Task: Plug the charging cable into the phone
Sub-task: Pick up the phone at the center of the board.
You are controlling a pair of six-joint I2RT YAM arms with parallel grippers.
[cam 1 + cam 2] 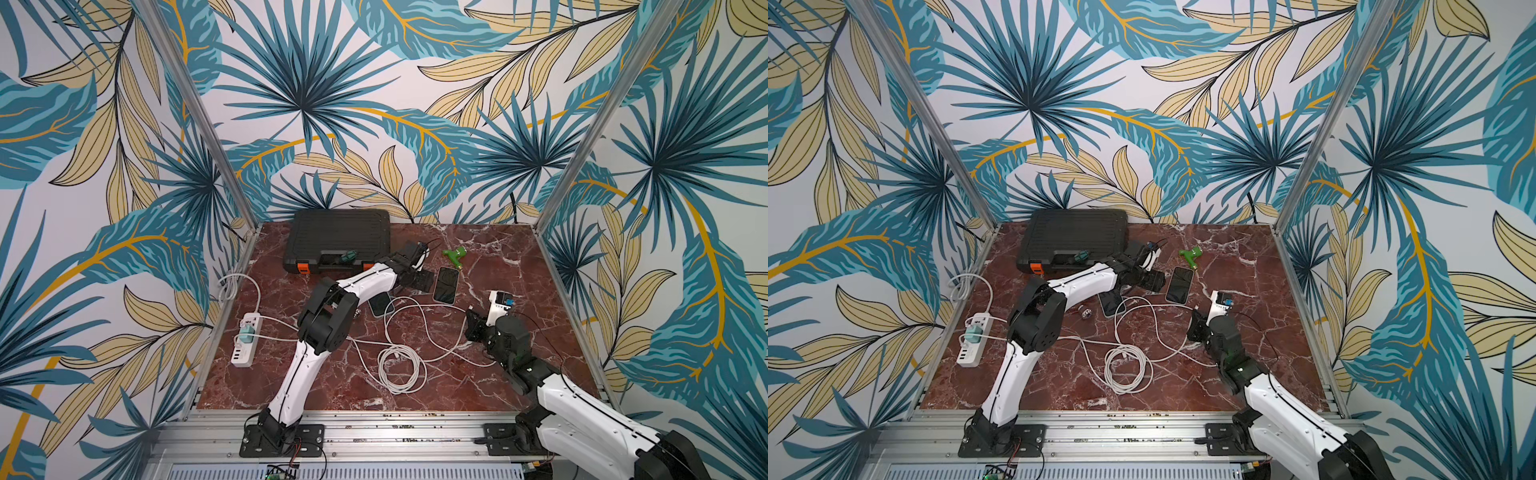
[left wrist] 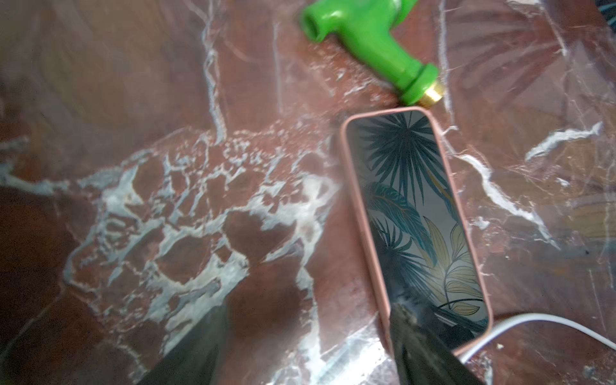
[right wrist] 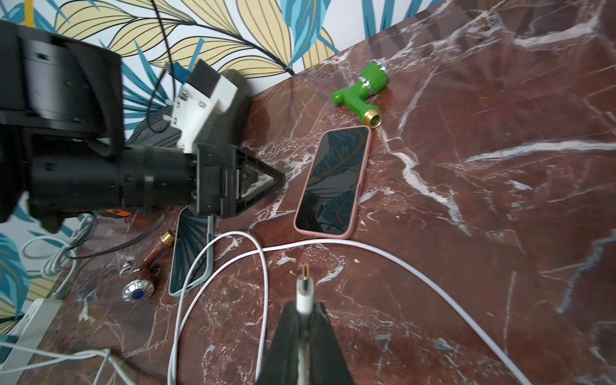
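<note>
The phone [image 1: 446, 285] in a pink case lies face up on the marble table, screen dark; it also shows in the wrist views [image 2: 416, 216] [image 3: 333, 181]. My left gripper [image 2: 306, 336] is open just beside the phone's left long edge; one of its fingers [image 2: 420, 346] overlaps the phone's near corner, and nothing is between them. In both top views it hovers left of the phone [image 1: 422, 280] [image 1: 1152, 280]. My right gripper [image 3: 305, 320] is shut on the white charging cable's plug [image 3: 305, 290], metal tip pointing toward the phone, a short way off. The cable [image 1: 419, 309] loops across the table.
A second phone [image 3: 190, 256] in a light blue case lies under the left arm. A green hose nozzle [image 1: 455, 254] sits just behind the pink phone. A black tool case [image 1: 338, 241] stands at the back, a white power strip [image 1: 247, 338] at the left, a cable coil [image 1: 401, 368] in the middle.
</note>
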